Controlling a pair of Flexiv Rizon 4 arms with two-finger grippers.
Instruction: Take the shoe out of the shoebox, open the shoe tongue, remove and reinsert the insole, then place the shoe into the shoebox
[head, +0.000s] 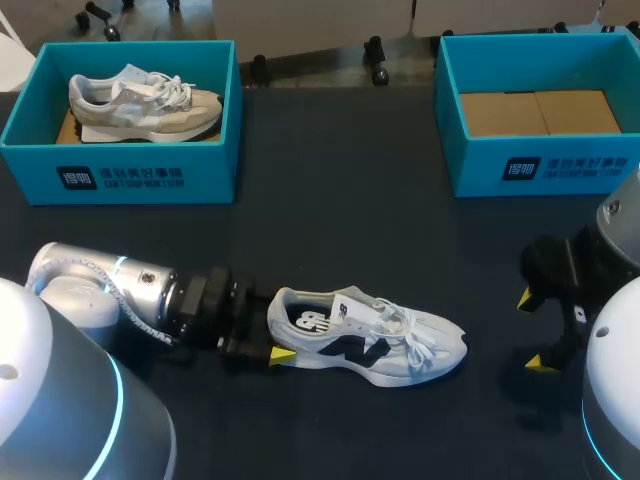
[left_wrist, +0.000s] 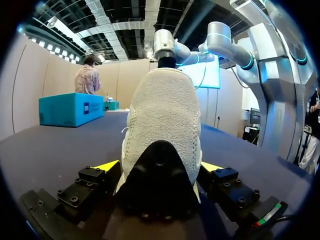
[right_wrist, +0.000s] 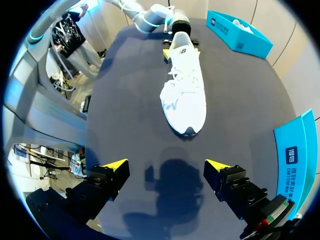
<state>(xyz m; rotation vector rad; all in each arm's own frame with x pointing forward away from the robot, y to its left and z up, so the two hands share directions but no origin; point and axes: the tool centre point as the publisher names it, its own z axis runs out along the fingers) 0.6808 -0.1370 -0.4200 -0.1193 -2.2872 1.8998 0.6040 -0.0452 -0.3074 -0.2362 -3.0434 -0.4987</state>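
Observation:
A white sneaker (head: 372, 341) with a dark side logo lies on the dark table, toe pointing right. My left gripper (head: 274, 337) is at its heel, open, and one yellow tip (head: 282, 355) shows beside the sole. In the left wrist view the heel (left_wrist: 162, 115) fills the space between the spread fingers (left_wrist: 107, 166); I cannot tell if they touch it. My right gripper (head: 533, 330) hangs open to the right of the toe, holding nothing. From the right wrist, the sneaker (right_wrist: 184, 95) lies ahead of that gripper (right_wrist: 166, 166), toe toward it.
A blue shoebox (head: 150, 175) at the back left holds a beige sneaker (head: 140, 100). A second blue shoebox (head: 545, 165) at the back right holds only brown cardboard (head: 540, 112). Bare table lies between the boxes and the white sneaker.

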